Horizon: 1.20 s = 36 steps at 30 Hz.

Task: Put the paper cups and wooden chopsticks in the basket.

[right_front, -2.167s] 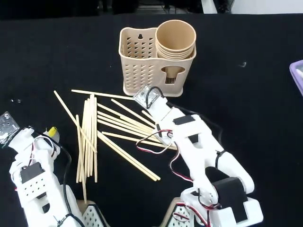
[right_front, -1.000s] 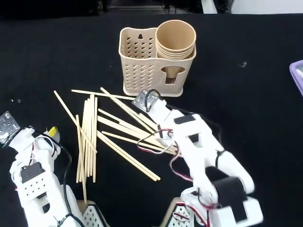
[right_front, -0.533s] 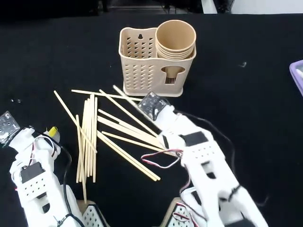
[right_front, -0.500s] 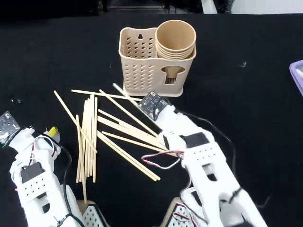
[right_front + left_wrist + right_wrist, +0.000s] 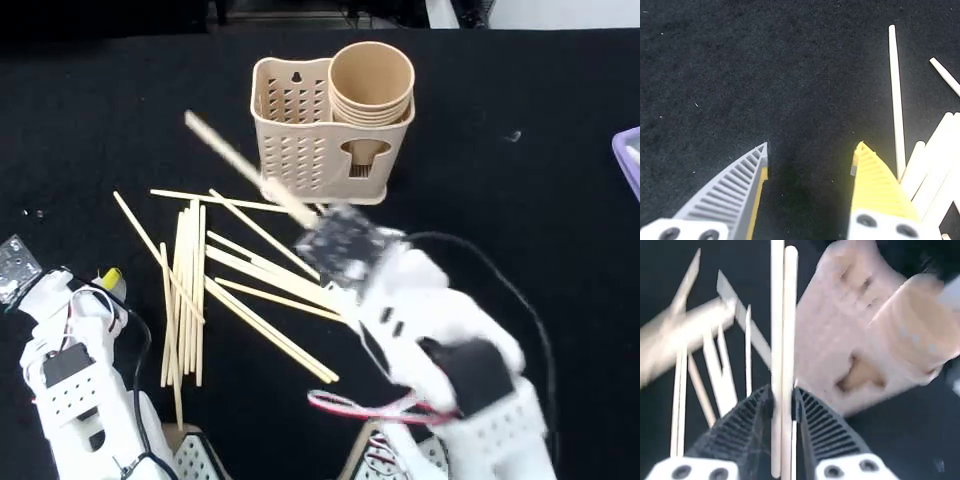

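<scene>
1. High view. The right arm point(image 5: 430, 320) carries a chopstick pair point(image 5: 240, 165). The pair's long axis runs diagonally, with the free end pointing far-left. It crosses in front of the near-left corner of the basket point(image 5: 300, 150).
2. The cups point(image 5: 371, 75) sit stacked in the basket's right compartment. Loose sticks point(image 5: 190, 290) lie on the table point(image 5: 520, 220) between the arms, most of them running near-to-far. The left arm point(image 5: 70, 380) is at the near-left corner.
3. Left wrist view. The left gripper point(image 5: 810, 147) has its jaws apart with nothing between them, over bare cloth. We see loose sticks just beside the yellow finger, outside the gap.
4. Right wrist view. The right gripper point(image 5: 782, 390) has its jaws clamped on the chopstick pair. The two sticks lie side by side, touching. Their long axis runs straight out along the jaws and well past the tips. The basket and cups are beyond, to one side of the pair.
</scene>
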Available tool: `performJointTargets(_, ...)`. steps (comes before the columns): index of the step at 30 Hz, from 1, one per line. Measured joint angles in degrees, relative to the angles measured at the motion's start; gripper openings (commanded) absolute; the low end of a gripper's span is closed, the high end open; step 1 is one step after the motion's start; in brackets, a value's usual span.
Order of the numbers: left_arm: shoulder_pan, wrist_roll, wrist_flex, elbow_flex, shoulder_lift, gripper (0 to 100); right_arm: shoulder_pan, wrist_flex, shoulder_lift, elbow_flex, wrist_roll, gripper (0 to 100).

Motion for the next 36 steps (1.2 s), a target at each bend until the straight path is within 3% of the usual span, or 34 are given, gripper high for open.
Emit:
performJointTargets(6,0.00,0.00,0.00,0.00,0.00,26,0.00,-12.57,0.09,-3.08,-7.65,1.1)
performJointTargets(14,0.00,0.00,0.00,0.00,0.00,26,-0.18,-38.86,12.40,-3.08,-14.86,1.1)
performJointTargets(22,0.00,0.00,0.00,0.00,0.00,26,-0.18,-68.48,27.43,-5.10,-16.00,1.1)
performJointTargets(36,0.00,0.00,0.00,0.00,0.00,26,-0.18,-72.70,49.14,-19.52,-16.00,1.1)
